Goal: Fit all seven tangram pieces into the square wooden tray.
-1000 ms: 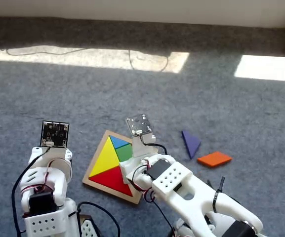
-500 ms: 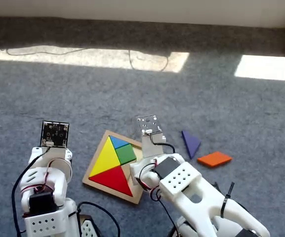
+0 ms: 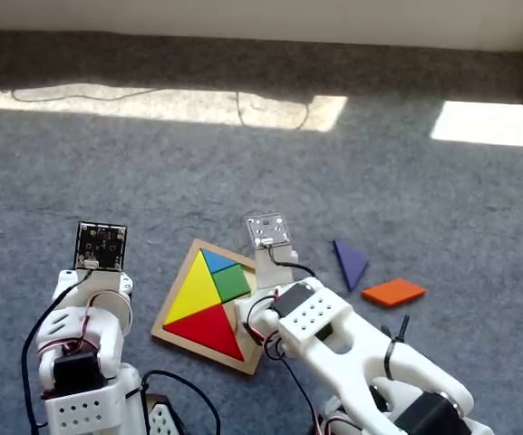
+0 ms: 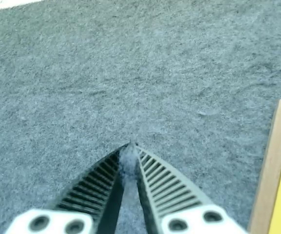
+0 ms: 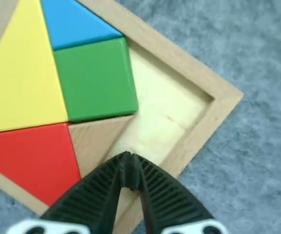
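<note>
**Tray part-filled, both grippers empty**

High view: the wooden tray (image 3: 174, 288) lies on grey carpet (image 3: 406, 181), with a yellow triangle (image 3: 193, 294), red triangle (image 3: 208, 328), blue triangle (image 3: 216, 261) and green square (image 3: 230, 281) seated in it. A purple triangle (image 3: 350, 262) and an orange parallelogram (image 3: 393, 292) lie nearby on the carpet.

Left wrist view: the left gripper (image 4: 129, 146) fingers are closed together and empty, over carpet beside the tray rim.

Right wrist view: the right gripper (image 5: 129, 158) fingers are closed and empty, over the tray's bare corner.

The tray (image 5: 179, 67) is being carried by grey carpet (image 3: 243, 172), near the middle. A purple triangle (image 3: 351, 262) and an orange piece (image 3: 393, 292) are being borne just right of it, apart; a thin cable (image 3: 239, 109) is lying far back.
</note>
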You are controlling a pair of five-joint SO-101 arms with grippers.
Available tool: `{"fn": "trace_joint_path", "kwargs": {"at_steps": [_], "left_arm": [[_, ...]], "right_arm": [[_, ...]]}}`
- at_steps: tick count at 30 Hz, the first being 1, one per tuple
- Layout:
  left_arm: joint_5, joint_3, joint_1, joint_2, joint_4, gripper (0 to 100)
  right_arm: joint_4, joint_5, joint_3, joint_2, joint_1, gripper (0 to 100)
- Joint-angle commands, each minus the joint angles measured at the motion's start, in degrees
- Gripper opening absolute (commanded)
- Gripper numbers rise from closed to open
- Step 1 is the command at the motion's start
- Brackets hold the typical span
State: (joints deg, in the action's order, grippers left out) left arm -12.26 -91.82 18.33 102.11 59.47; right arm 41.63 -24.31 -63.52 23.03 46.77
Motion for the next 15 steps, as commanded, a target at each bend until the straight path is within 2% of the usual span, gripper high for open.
{"fn": "trace_joint_path", "kwargs": {"at_steps": [1,15], "left_arm": [[-0.18,2.59,0.48,2.33,-0.09,1],[-0.18,2.59,0.48,2.33,-0.09,1]], "right_arm": [[-2.86,-0.26,2.42,-4.35,-0.04,0.4],[-4.09,14.59,17.10,-19.82,-6.11,0.4]]}}
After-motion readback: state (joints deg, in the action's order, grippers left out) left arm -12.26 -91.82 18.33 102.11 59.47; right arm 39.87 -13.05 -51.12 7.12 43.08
